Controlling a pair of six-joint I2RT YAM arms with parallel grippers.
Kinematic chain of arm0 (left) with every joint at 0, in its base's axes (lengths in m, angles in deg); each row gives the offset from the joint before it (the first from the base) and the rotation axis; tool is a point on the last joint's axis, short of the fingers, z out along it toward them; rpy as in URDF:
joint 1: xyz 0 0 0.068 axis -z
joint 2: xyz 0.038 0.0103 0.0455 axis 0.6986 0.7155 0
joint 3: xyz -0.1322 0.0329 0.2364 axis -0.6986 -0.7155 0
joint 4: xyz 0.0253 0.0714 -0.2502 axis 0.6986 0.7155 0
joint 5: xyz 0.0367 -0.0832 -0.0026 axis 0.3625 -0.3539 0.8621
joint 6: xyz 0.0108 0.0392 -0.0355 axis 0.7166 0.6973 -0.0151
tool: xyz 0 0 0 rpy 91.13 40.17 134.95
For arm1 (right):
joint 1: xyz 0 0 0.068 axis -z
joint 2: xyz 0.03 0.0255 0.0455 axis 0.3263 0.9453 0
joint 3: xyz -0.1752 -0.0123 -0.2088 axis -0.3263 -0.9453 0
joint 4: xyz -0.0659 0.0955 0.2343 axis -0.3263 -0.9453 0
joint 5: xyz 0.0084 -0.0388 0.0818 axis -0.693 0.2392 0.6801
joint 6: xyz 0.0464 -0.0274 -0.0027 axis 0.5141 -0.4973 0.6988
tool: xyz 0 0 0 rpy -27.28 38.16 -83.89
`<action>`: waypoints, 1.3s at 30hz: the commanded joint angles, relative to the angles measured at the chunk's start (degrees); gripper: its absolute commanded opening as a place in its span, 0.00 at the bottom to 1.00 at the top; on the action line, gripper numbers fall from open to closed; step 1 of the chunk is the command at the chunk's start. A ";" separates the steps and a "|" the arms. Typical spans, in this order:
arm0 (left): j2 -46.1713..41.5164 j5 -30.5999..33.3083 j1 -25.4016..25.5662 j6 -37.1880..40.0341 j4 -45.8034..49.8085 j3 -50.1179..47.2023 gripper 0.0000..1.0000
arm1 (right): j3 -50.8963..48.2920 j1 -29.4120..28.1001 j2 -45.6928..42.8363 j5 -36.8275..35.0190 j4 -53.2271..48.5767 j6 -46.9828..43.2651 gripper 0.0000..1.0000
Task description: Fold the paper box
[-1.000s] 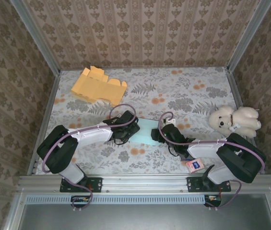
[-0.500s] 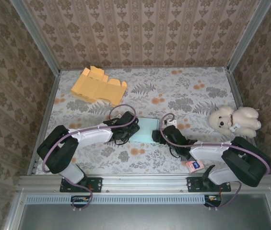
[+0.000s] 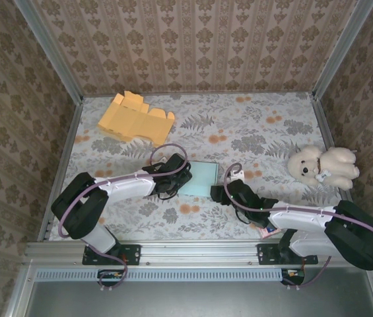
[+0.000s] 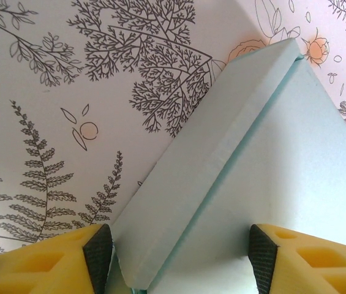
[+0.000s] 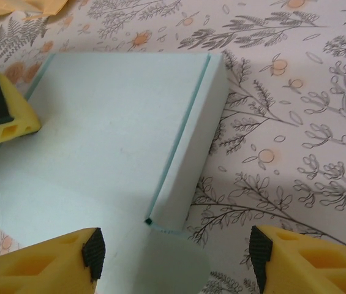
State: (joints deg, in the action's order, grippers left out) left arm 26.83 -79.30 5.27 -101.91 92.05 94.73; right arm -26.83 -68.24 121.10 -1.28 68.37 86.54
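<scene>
Edged away from the white plush bear (image 3: 321, 166) since a second ago: right gripper (image 5: 173, 251), jaws apart astride bear-side raised flap of pale blue flat paper box (image 3: 201, 178), well left of bear; left gripper (image 4: 179, 251) likewise open astride opposite flap

Right gripper (image 3: 220, 193) has drawn back from over the right end of the pale blue box (image 3: 203, 177) to just off its near-right corner. Box outline is now shorter on that side, with the right flap stood up.
</scene>
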 commanded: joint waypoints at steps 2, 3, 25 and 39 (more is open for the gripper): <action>2.60 2.12 -0.11 -1.37 4.35 -1.24 0.62 | -0.74 -1.00 1.10 0.23 0.55 1.95 0.66; 2.60 2.17 -0.17 -1.46 4.29 -1.31 0.62 | -0.63 -1.00 1.89 0.95 1.35 2.14 0.66; 4.09 1.55 -0.17 -1.77 3.81 -0.97 0.61 | 2.68 -2.95 12.03 5.23 6.80 3.96 0.59; 4.15 1.24 -0.36 -1.67 4.25 -0.66 0.60 | 2.89 -3.42 0.19 -4.12 -5.84 0.27 0.71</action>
State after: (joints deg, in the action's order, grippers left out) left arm 27.90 -78.40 5.20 -102.39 90.34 94.91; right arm -24.71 -71.19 123.65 -2.04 65.93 88.42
